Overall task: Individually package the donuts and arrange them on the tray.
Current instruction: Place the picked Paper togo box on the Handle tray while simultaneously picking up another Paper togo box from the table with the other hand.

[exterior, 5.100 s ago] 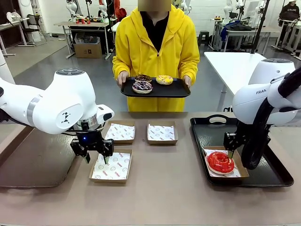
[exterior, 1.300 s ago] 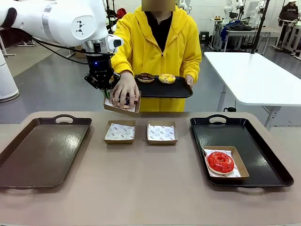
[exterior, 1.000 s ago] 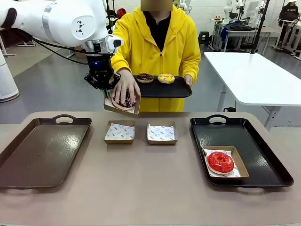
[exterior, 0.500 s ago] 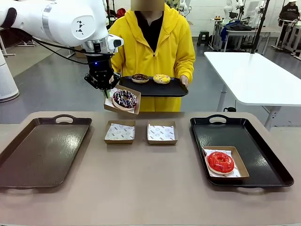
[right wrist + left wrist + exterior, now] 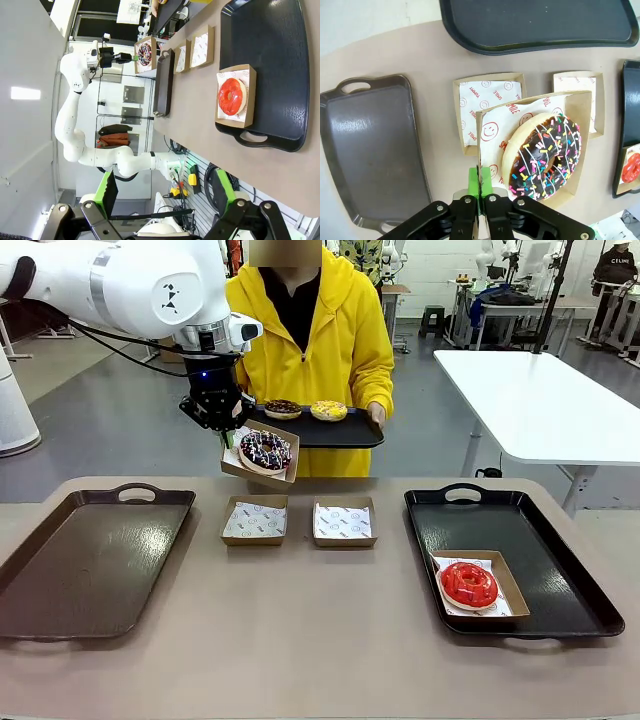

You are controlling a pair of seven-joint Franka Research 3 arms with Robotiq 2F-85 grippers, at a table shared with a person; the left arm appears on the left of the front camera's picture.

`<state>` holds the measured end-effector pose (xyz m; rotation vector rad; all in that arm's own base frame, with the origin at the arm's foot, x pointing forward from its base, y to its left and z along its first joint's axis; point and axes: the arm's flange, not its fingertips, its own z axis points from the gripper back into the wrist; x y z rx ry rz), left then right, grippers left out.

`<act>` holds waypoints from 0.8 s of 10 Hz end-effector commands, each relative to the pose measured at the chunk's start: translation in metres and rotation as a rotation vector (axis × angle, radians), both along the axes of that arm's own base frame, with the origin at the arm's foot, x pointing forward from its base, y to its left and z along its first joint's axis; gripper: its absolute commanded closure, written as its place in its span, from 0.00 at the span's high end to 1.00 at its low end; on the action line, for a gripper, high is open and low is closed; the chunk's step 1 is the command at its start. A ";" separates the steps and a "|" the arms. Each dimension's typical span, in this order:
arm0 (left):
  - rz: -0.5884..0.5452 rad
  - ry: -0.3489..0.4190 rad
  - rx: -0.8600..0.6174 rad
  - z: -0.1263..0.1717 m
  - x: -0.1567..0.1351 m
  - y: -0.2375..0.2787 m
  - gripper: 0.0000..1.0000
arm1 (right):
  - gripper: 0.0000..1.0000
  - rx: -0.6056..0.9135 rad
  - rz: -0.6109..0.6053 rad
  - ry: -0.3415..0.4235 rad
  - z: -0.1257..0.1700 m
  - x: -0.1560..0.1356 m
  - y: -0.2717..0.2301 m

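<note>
The black tray (image 5: 480, 520) on my right already carries the boxed red donut (image 5: 468, 584). Well left of it and raised, my left gripper (image 5: 480, 181) pinches a cardboard box (image 5: 586, 140) by its wall, so the sprinkled chocolate donut (image 5: 544, 156) travels packaged. My right gripper (image 5: 166, 192) hangs spread and empty, pointing nearly level off to the side of that tray.

A: Where's the left gripper (image 5: 228, 437)?
B: Just beside the person's tray (image 5: 345, 431), clamping a cardboard box (image 5: 257, 476) holding the sprinkled chocolate donut (image 5: 265, 450).
A: On that tray?
B: The yellow donut (image 5: 328, 410) and the dark donut (image 5: 283, 408), side by side.
</note>
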<state>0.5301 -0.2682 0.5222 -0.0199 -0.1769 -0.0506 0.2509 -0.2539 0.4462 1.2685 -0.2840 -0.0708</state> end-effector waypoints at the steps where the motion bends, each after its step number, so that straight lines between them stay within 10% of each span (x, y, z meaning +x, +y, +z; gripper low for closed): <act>1: 0.002 -0.002 0.003 0.002 -0.004 0.003 0.00 | 1.00 0.021 -0.004 -0.009 0.000 0.000 0.000; 8: -0.032 0.043 0.068 0.004 -0.032 0.044 0.01 | 1.00 -0.188 0.118 0.033 0.030 0.051 0.078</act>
